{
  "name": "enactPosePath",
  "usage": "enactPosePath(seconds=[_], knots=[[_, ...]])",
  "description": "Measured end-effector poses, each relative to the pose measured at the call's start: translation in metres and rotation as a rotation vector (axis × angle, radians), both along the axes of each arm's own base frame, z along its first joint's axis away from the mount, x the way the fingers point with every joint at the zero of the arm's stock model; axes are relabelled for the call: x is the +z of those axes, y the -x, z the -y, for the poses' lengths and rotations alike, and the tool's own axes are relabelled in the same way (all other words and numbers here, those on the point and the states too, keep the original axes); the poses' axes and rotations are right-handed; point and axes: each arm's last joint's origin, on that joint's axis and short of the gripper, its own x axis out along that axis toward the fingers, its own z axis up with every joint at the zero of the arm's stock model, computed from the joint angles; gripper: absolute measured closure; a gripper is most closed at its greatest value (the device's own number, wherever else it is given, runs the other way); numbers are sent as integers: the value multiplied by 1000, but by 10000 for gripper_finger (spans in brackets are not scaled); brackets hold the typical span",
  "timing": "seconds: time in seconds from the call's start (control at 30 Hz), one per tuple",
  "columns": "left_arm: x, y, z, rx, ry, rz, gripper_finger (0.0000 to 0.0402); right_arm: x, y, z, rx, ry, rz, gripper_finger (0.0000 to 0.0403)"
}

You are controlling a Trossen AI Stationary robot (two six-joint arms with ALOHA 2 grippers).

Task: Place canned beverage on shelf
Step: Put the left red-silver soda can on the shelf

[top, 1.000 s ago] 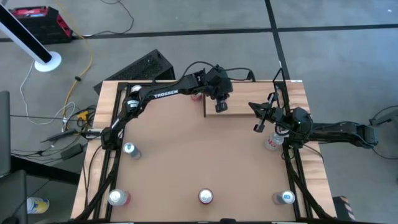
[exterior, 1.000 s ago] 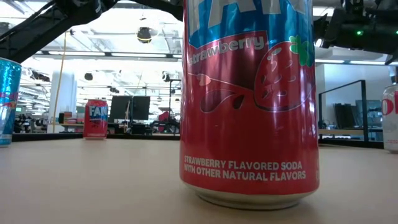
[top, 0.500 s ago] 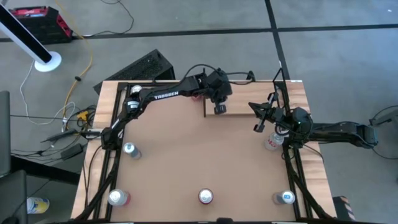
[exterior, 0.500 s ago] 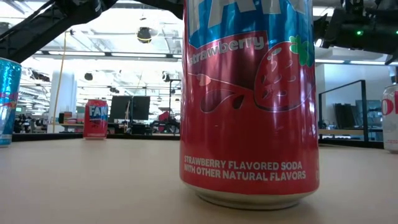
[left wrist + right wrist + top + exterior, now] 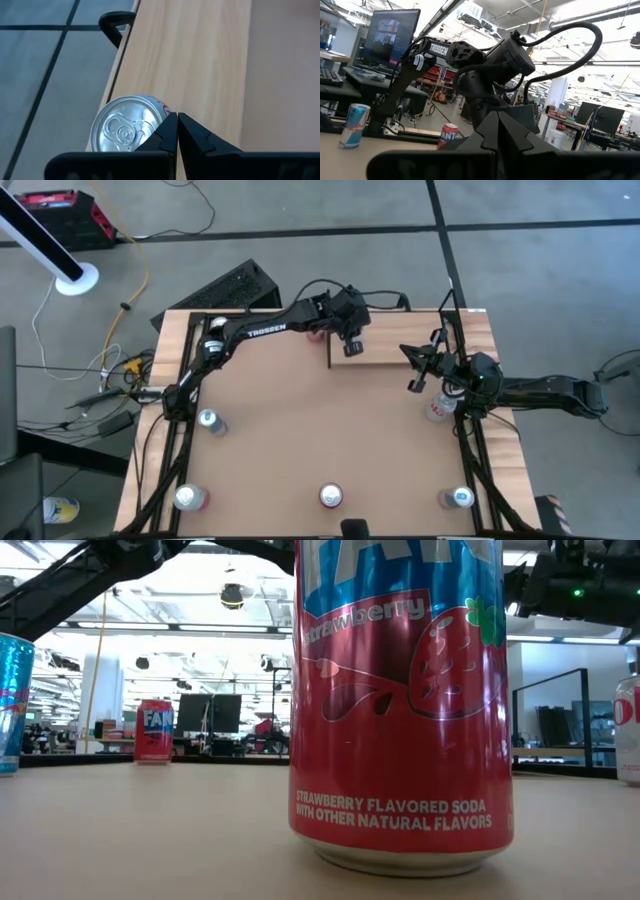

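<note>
A red canned beverage (image 5: 125,131) stands upright at the left end of the shelf (image 5: 200,60), a pale wood plank by the table's far edge. Whether it rests on the plank or just beside it I cannot tell. From above, only a sliver of the can (image 5: 318,333) shows beside my left arm. My left gripper (image 5: 177,115) is shut, slanting down over the shelf (image 5: 390,352), with its tips by the can's rim. My right gripper (image 5: 412,385) is shut and empty, raised near the table's right edge. My left gripper's shut fingertips (image 5: 170,125) stand right at the rim of the can's top (image 5: 152,131), on the side toward the plank's middle. They come slanting down from above. Whether they touch the can I cannot tell.
Other cans stand around the table: a blue one (image 5: 207,420) at the left, three along the near edge (image 5: 188,498) (image 5: 330,496) (image 5: 458,498), and a white one (image 5: 437,408) under my right arm. A black post (image 5: 116,22) rises at the shelf's far end.
My left gripper has turned a little, and its tip has swung toward the table's far edge and the red can. It stays shut. The cans have kept their places.
</note>
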Motion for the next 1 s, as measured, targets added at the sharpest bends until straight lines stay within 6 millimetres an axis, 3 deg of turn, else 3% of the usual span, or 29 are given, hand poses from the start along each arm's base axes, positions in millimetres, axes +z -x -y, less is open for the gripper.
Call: enactPosePath(seconds=[0.5, 1.0], knots=[[-1, 7, -17, 39, 1, -7, 400, 0, 0, 0, 0, 0, 0, 374], [-5, 5, -3, -68, 37, -59, 400, 0, 0, 0, -1, 0, -1, 374]])
